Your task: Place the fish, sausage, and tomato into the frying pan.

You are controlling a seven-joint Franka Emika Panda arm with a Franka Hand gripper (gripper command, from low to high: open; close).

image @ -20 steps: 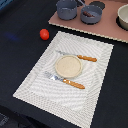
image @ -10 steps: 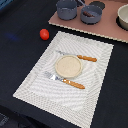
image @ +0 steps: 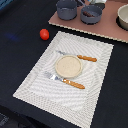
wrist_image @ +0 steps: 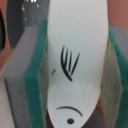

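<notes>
A glossy bright red tomato ball [image: 44, 34] lies on black cloth beside a cream-and-white striped woven placemat [image: 95, 80] bearing a round tan plate [image: 67, 66] and orange-brown-handled cutlery [image: 80, 84], while the flat white fish [wrist_image: 75, 60] carries black painted lines between green-padded grey fingers [wrist_image: 36, 95].

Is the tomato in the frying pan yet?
No. The tomato sits out on the dark table, apart from the frying pan on the brown board.
</notes>
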